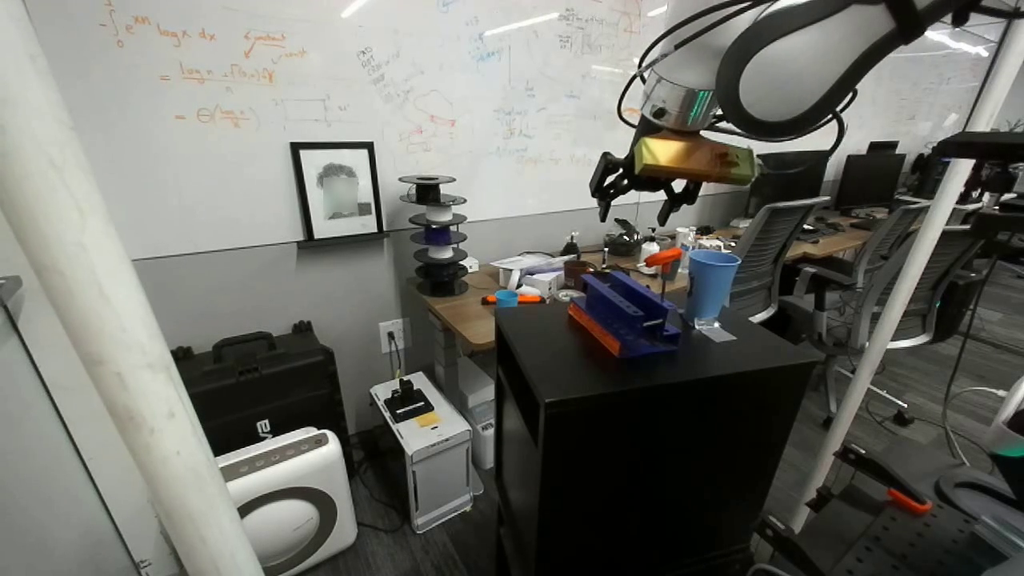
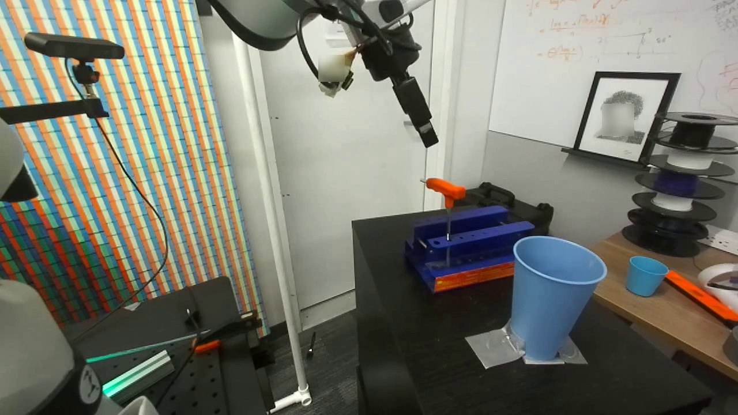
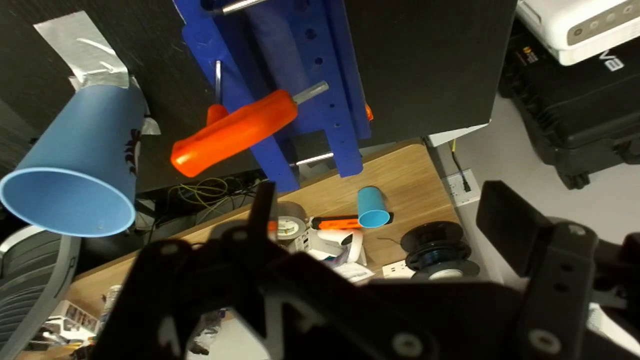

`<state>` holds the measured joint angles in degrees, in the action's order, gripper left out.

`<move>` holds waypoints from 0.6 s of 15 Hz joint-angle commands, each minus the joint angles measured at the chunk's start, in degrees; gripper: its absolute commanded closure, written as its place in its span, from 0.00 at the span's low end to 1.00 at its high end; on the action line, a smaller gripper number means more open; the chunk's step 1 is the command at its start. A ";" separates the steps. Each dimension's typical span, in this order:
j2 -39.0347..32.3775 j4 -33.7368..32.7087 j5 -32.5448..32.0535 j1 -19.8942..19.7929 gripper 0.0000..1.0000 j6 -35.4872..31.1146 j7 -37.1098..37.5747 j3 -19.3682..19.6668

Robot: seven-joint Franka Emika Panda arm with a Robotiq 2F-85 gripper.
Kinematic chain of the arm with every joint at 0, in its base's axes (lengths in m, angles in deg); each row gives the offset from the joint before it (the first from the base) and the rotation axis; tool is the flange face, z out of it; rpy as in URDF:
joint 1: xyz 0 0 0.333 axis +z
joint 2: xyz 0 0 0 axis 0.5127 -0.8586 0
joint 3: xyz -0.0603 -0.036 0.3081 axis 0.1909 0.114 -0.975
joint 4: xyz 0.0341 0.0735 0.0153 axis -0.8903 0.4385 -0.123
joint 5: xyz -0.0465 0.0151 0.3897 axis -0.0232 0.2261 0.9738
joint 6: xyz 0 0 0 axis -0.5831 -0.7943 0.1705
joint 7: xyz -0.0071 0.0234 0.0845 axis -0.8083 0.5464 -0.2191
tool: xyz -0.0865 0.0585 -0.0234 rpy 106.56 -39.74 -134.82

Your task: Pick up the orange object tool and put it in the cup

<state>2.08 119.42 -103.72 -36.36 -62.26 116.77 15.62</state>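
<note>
The orange-handled T-shaped tool (image 1: 663, 258) stands upright in the dark blue holder (image 1: 620, 308) on the black cabinet. Its handle also shows in an exterior view (image 2: 447, 189) and in the wrist view (image 3: 235, 134). The tall light blue cup (image 1: 710, 284) stands upright beside the holder, its base taped down. It shows too in an exterior view (image 2: 550, 305) and in the wrist view (image 3: 82, 145). My gripper (image 1: 634, 216) is open and empty in the air above the holder and tool. Its spread fingers show in the wrist view (image 3: 377, 205), apart from the tool.
The black cabinet top (image 2: 438, 357) carries the holder and the cup. A wooden desk (image 3: 410, 175) beyond it holds a small bright blue cup (image 3: 371, 205), an orange knife (image 3: 335, 223), a tape roll (image 3: 291, 222) and stacked black spools (image 1: 438, 240). Office chairs (image 1: 764, 256) stand behind.
</note>
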 commanded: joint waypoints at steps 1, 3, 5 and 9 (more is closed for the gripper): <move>0.26 1.61 -4.47 -0.25 0.00 -0.91 6.71 0.14; 0.36 2.59 -6.50 -0.17 0.00 -0.71 9.45 0.30; 0.78 3.54 -8.25 -0.19 0.00 -0.62 11.92 0.62; 1.59 5.83 -11.26 -0.34 0.00 -0.42 15.51 2.11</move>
<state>1.88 123.18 -112.78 -36.49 -62.23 129.63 16.46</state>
